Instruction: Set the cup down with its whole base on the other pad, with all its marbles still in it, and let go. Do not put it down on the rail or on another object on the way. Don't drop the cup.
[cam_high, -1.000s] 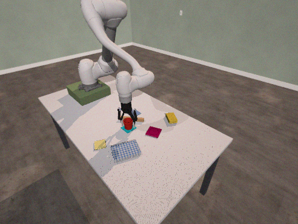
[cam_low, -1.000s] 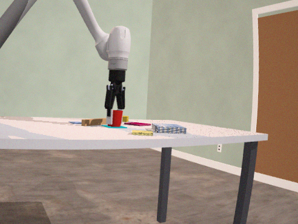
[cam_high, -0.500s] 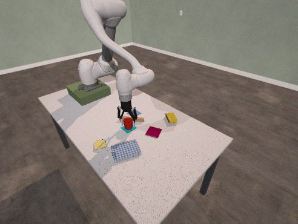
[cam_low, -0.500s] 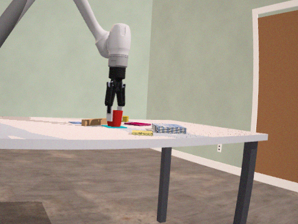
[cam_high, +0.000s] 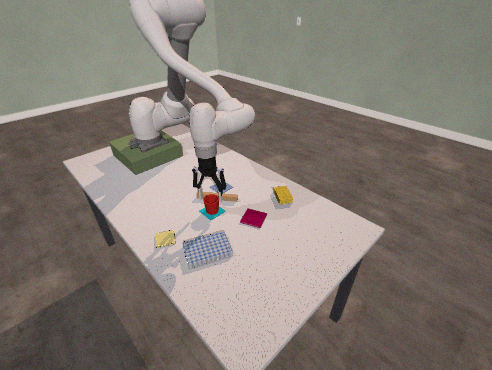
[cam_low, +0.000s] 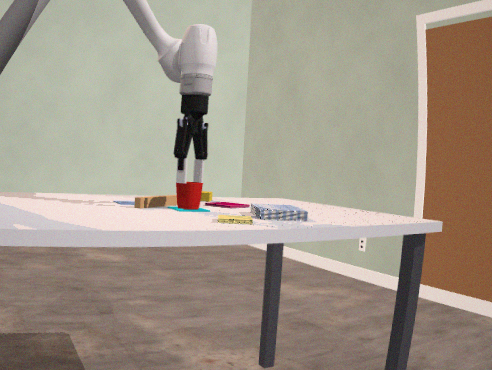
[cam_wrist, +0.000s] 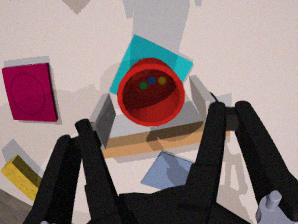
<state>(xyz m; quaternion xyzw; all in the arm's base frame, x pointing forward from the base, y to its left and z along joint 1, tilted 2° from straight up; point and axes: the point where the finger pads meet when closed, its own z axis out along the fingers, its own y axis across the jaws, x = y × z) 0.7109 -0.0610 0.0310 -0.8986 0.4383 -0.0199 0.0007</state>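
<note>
The red cup (cam_high: 211, 203) stands upright on the teal pad (cam_high: 212, 213), with three marbles visible inside it in the wrist view (cam_wrist: 152, 83). My gripper (cam_high: 209, 187) is open and empty, and hangs just above the cup's rim, with its fingertips (cam_low: 189, 176) apart from the cup (cam_low: 189, 195). In the wrist view the cup (cam_wrist: 152, 92) sits between and below my two finger pads, over the teal pad (cam_wrist: 156, 62). The tan rail (cam_high: 223, 196) lies just behind the cup, and the blue pad (cam_high: 221, 188) is beyond it.
A magenta pad (cam_high: 253, 218) and a yellow block (cam_high: 283, 194) lie right of the cup. A checked cloth block (cam_high: 207, 248) and a thin yellow piece (cam_high: 165, 238) lie in front. The arm's green base (cam_high: 146, 150) stands at the far-left corner.
</note>
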